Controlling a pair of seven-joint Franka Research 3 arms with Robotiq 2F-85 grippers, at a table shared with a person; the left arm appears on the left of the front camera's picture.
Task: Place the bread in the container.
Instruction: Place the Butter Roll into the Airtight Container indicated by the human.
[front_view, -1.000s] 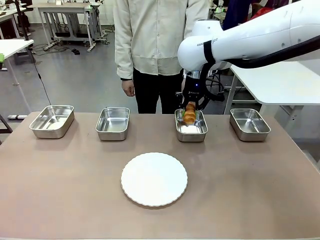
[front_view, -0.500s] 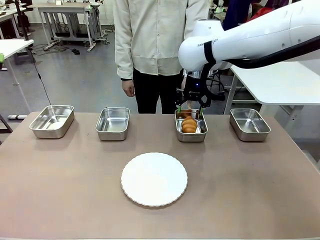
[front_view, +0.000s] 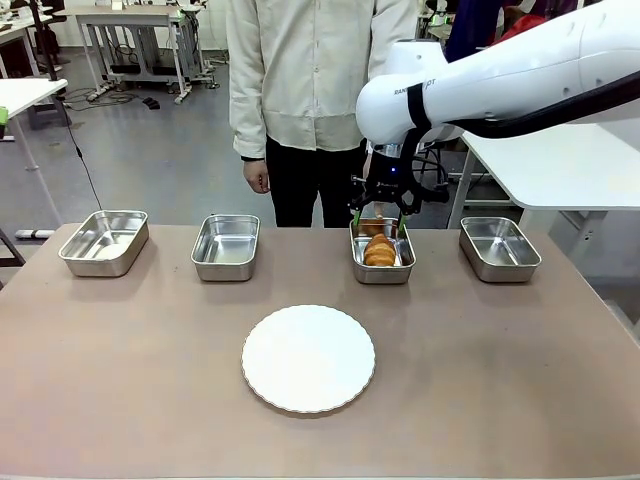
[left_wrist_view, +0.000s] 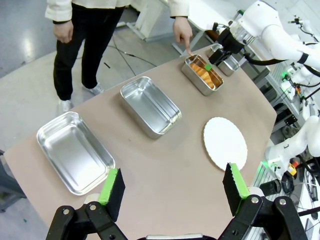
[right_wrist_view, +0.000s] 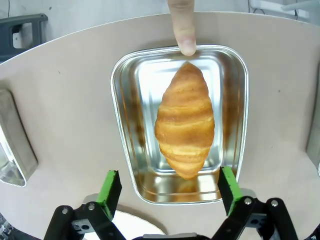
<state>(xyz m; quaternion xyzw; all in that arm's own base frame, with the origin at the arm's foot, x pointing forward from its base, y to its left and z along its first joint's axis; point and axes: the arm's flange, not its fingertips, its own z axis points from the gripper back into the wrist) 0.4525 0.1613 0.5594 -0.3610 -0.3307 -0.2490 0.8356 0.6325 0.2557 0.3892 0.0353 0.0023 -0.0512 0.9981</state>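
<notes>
Right wrist view: bread (right_wrist_view: 185, 120) lies in container (right_wrist_view: 125, 85).

A glossy grey concrete floor (front_view: 150, 150) is reflecting the room's light. White-topped metal-framed workbenches (front_view: 125, 20) are standing at the far left, and another white rectangular table (front_view: 560, 165) is sitting at right.
</notes>
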